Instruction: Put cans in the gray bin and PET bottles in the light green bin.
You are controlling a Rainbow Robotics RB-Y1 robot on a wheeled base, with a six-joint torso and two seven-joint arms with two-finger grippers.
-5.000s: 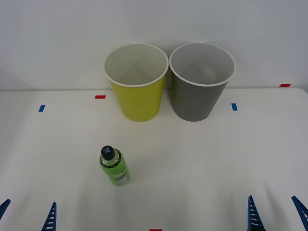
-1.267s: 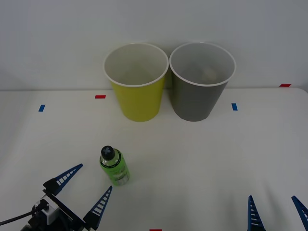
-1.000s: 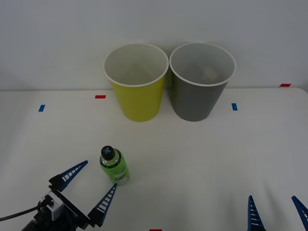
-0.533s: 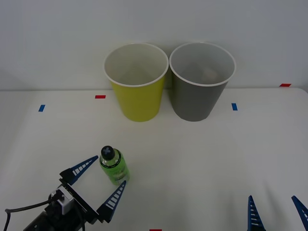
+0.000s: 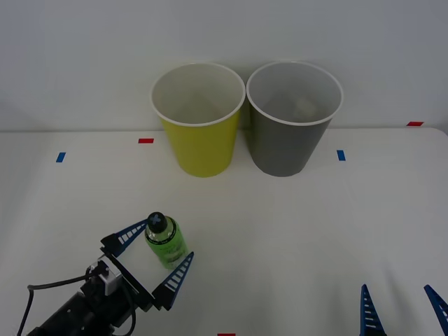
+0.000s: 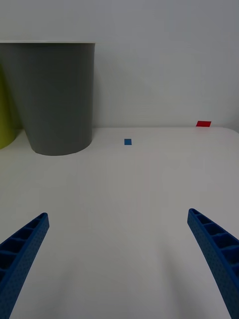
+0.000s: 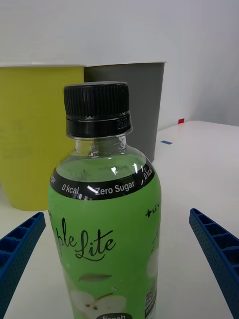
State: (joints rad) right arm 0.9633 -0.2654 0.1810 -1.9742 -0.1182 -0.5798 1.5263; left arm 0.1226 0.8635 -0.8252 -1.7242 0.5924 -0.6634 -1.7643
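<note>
We've got the left gripper (image 5: pixel 159 254) spread wide astride the upright PET bottle (image 5: pixel 166 243) near the table's (image 5: pixel 294 224) front-left, ready to clamp; right gripper (image 5: pixel 402 308) idles open at front-right.

A white table (image 5: pixel 294 231) with small red and blue marks meets a plain pale wall (image 5: pixel 84 56)

Front cam high; wrist cams low, sharing gray bin (image 6: pixel 55 97).
</note>
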